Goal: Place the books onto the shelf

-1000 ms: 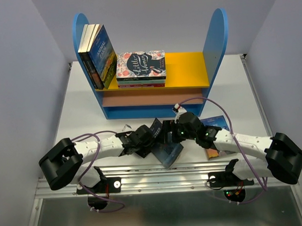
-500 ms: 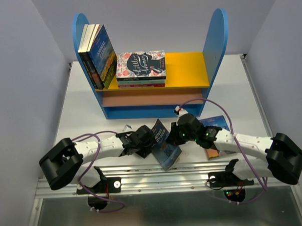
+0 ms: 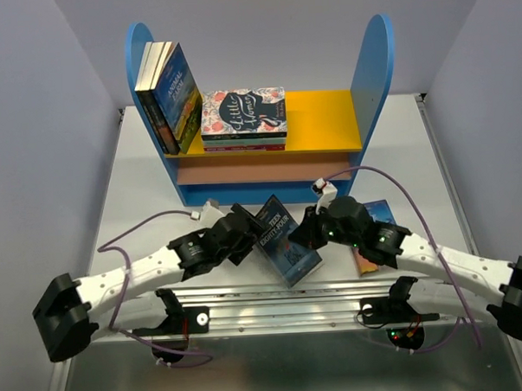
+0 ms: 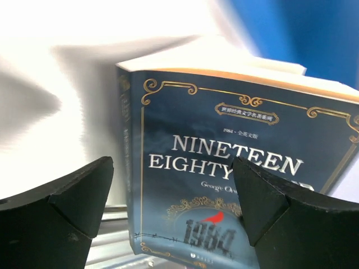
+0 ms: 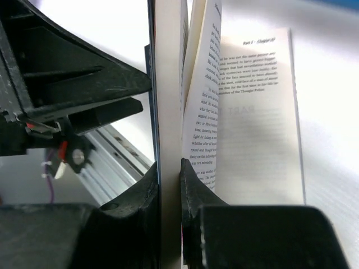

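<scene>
By the near edge of the desk (image 3: 139,192), about midway along it, the dark blue book (image 3: 285,242) stands on edge between the two arms. The right pincer (image 5: 169,185) is clamped on its cover and a block of pages, while the remaining pages fan loose to the right. The left pincer (image 4: 173,185) gapes wide, gripping nothing, with the front cover facing it just beyond its fingers. The book's long axis runs slantwise from the near edge toward the shelf (image 3: 372,69), which lies straight beyond it at the far side. Though the right arm alone holds the book, the carry looks to be the left arm's job. A second book (image 3: 379,212) lies flat on the desk, partly under that arm. On the shelf's yellow board, upright books (image 3: 172,94) lean at the left end, a flowered book (image 3: 244,110) tops a flat stack beside them, and the bare right half seems the likeliest spot
</scene>
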`<state>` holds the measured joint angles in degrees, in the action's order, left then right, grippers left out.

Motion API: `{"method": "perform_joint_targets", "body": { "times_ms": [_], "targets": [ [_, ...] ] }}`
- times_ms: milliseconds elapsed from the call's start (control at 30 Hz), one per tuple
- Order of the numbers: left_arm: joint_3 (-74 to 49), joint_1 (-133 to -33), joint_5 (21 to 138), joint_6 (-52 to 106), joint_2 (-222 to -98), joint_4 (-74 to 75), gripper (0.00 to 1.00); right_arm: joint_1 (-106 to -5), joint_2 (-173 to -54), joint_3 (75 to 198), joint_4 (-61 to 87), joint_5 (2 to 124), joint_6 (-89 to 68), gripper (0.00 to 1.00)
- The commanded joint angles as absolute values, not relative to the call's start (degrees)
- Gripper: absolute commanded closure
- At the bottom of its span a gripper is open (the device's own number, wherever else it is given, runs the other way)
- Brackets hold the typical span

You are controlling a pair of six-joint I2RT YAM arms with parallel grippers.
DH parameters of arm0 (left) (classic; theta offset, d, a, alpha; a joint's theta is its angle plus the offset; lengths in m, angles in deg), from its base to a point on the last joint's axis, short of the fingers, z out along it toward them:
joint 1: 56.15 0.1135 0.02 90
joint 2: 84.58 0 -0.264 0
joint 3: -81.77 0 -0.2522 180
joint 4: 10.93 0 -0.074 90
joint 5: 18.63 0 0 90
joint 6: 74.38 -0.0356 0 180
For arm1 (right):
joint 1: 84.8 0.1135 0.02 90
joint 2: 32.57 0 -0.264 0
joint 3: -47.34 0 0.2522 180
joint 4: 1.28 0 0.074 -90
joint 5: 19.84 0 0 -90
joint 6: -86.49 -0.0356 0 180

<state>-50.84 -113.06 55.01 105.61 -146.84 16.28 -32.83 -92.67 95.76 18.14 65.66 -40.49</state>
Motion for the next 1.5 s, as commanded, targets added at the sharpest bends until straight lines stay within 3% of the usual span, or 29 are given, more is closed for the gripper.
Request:
{"method": "perform_joint_targets", "body": {
  "times_ms": [0,200,400,667,1133,1467],
  "targets": [
    [-50.63,-113.37,50.10,94.65,-137.16,13.65,0.01,-32.33,-83.74,97.23,12.04,66.55,-38.14,0.99],
    [-54.23,-113.55,52.03,77.95,-121.16,3.10,0.01,-32.33,-73.55,97.93,14.15,66.91,-39.02,0.99],
    [-58.53,-113.72,66.16,65.48,-113.15,-11.74,0.01,-32.33,-65.45,100.39,16.35,69.89,-39.55,0.99],
    [-57.48,-113.72,74.96,59.75,-117.88,-16.84,0.01,-32.33,-61.84,105.83,18.28,70.60,-39.20,0.99],
    [-56.69,-113.64,79.18,57.36,-122.55,-26.07,0.02,-32.33,-63.42,108.57,18.03,62.95,-41.39,0.99],
    [-60.82,-113.64,84.81,59.73,-120.96,-38.54,0.16,-32.33,-63.69,105.23,10.38,59.27,-43.33,0.99]
  ]
}}
